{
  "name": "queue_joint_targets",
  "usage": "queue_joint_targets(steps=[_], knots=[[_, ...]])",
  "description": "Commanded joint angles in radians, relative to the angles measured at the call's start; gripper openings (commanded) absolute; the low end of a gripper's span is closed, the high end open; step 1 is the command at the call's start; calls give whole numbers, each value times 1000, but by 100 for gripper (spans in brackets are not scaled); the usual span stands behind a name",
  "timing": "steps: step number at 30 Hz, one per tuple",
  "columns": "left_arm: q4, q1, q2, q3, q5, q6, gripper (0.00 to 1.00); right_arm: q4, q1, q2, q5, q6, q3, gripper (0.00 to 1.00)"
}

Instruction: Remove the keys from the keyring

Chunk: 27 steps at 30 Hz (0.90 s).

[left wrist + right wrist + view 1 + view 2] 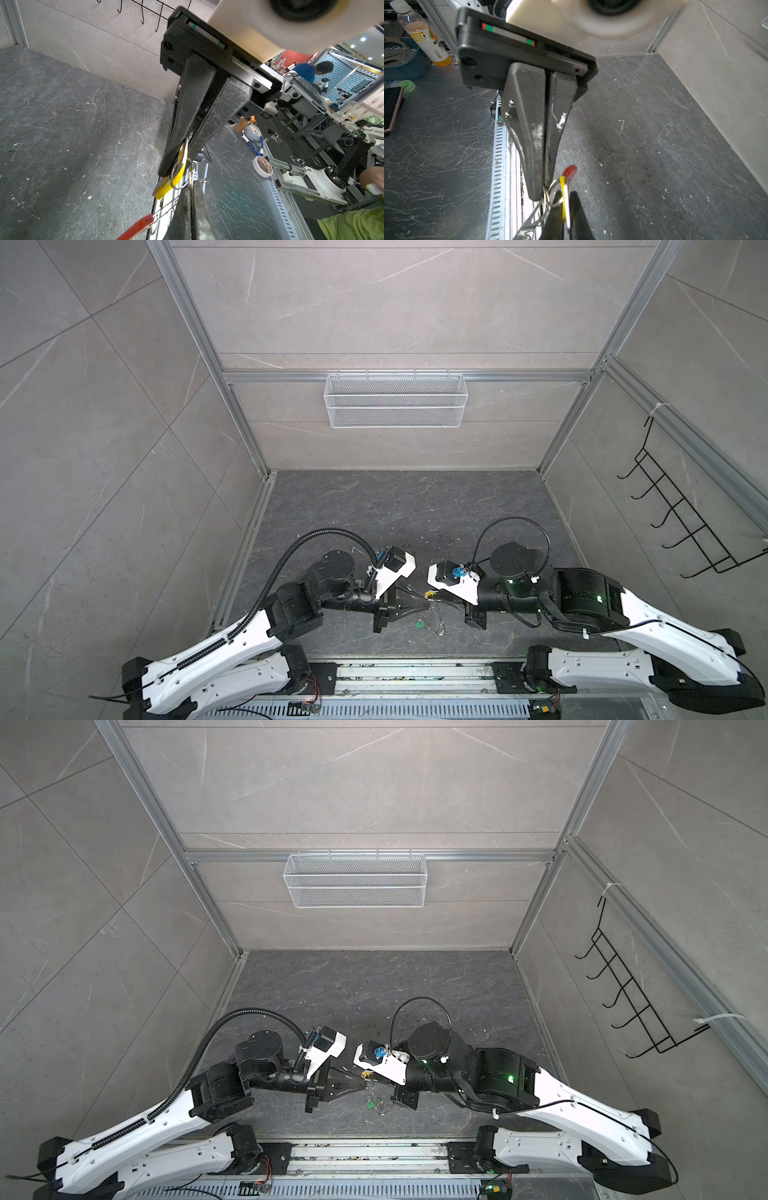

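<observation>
Low centre: left gripper [543,187] pinched shut on the keyring [137,226], right gripper [179,162] clamping the yellow key [166,189]. Best drawn apart slowly, along the wire.

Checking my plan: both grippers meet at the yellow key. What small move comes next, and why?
Probably ease the left gripper slowly away from the right gripper: left jaws pinch the keyring, right jaws look shut on the yellow key, and the two are linked.
</observation>
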State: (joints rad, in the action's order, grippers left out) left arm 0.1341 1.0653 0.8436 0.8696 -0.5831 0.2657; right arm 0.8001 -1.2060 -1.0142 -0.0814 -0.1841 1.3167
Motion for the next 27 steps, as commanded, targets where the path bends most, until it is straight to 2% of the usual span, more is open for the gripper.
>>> queue_joint_targets(steps=[1,8,18,27], knots=[[-49,-1,-8,-19,-26,24,0,-64,-15,-15,-10,11,52,15],[-102,-8,-36,-52,-10,51,0,-59,-30,-39,-22,17,61,29],[-281,-8,-126,-161,60,71,0,-9,-63,-111,4,14,135,31],[-455,-8,-139,-233,99,59,0,23,-83,-166,67,9,205,33]])
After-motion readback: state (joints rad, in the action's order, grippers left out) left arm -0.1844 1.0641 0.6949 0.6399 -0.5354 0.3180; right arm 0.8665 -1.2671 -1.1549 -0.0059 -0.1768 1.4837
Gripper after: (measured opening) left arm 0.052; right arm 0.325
